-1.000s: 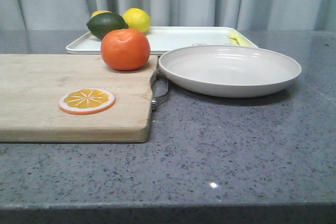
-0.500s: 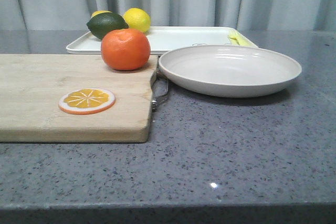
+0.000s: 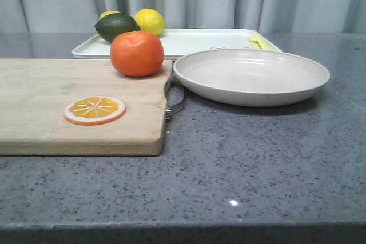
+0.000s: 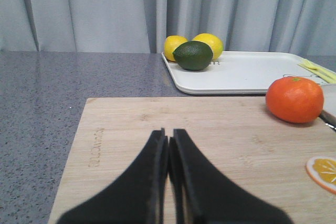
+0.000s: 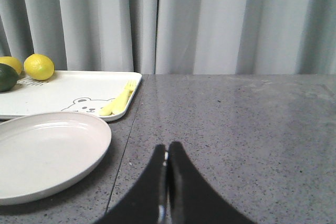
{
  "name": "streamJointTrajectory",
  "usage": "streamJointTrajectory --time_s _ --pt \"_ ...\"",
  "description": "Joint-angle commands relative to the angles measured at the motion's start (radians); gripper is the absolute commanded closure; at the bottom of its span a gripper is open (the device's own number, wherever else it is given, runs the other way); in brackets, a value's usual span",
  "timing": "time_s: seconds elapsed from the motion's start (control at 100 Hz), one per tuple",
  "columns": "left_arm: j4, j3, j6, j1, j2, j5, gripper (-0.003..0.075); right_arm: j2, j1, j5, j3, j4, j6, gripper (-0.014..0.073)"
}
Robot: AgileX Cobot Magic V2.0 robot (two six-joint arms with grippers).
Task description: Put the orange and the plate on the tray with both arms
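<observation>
The orange (image 3: pixel 136 54) stands on the far right corner of a wooden cutting board (image 3: pixel 46 107); it also shows in the left wrist view (image 4: pixel 294 99). The off-white plate (image 3: pixel 250 76) lies on the counter right of it, and shows in the right wrist view (image 5: pixel 44 153). The white tray (image 3: pixel 194 42) lies behind both. My left gripper (image 4: pixel 168 136) is shut and empty over the board, well short of the orange. My right gripper (image 5: pixel 167 149) is shut and empty over bare counter beside the plate. Neither gripper shows in the front view.
A dark green avocado (image 3: pixel 116 27) and two lemons (image 3: pixel 148 21) sit on the tray's left end, yellow cutlery (image 3: pixel 258 42) on its right end. An orange slice disc (image 3: pixel 94 110) lies on the board. The board's metal handle (image 3: pixel 174 98) reaches toward the plate. Grey curtains hang behind.
</observation>
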Motion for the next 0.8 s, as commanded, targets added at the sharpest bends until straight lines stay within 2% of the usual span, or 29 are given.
streamJointTrajectory --time_s 0.0,0.25,0.4,0.79 --pt "-0.025 -0.112 -0.009 -0.001 0.058 -0.006 0.0739 0.059 0.002 0.045 -0.125 0.011 0.001 0.0662" --pt "-0.071 -0.372 0.010 -0.004 0.220 0.210 0.0739 0.242 0.002 0.280 -0.388 0.014 0.001 0.0662" --pt "-0.077 -0.481 0.052 -0.008 0.311 0.329 0.0739 0.319 0.002 0.344 -0.483 0.015 0.001 0.0662" --pt "-0.086 -0.507 0.052 -0.008 0.385 0.365 0.0739 0.344 0.002 0.349 -0.500 0.015 0.001 0.0662"
